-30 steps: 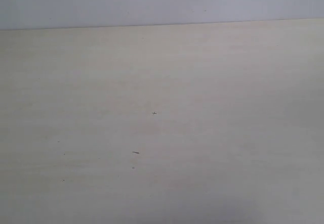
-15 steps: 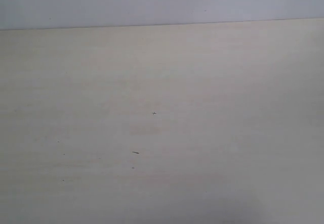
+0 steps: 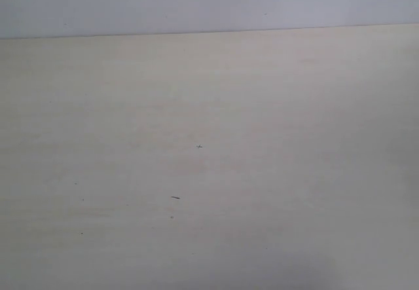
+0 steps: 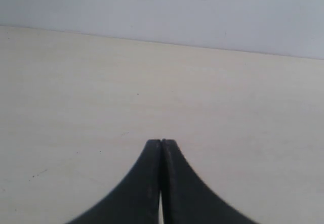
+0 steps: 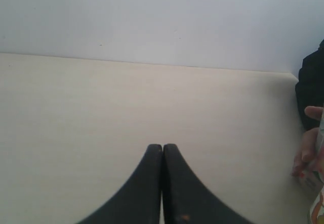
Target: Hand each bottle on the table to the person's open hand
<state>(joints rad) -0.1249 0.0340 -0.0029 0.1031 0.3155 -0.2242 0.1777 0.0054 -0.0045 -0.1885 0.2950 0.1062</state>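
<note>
The pale beige table [image 3: 209, 107] lies bare in the exterior view, with no bottle, hand or gripper showing on it. My left gripper [image 4: 161, 142] hangs over the bare table [image 4: 76, 82], its black jaws pressed together on nothing. My right gripper [image 5: 162, 146] is shut and empty as well. At the edge of the right wrist view the person's hand [image 5: 305, 155] in a dark sleeve [image 5: 310, 90] has its fingers curled round what looks like a bottle [image 5: 319, 206] with a pale, orange-marked label, mostly cut off by the frame.
A plain pale wall [image 3: 209, 2] runs behind the table's far edge. A few tiny dark specks [image 3: 175, 198] mark the tabletop. The table's far corner [image 5: 291, 74] shows close to the person's sleeve.
</note>
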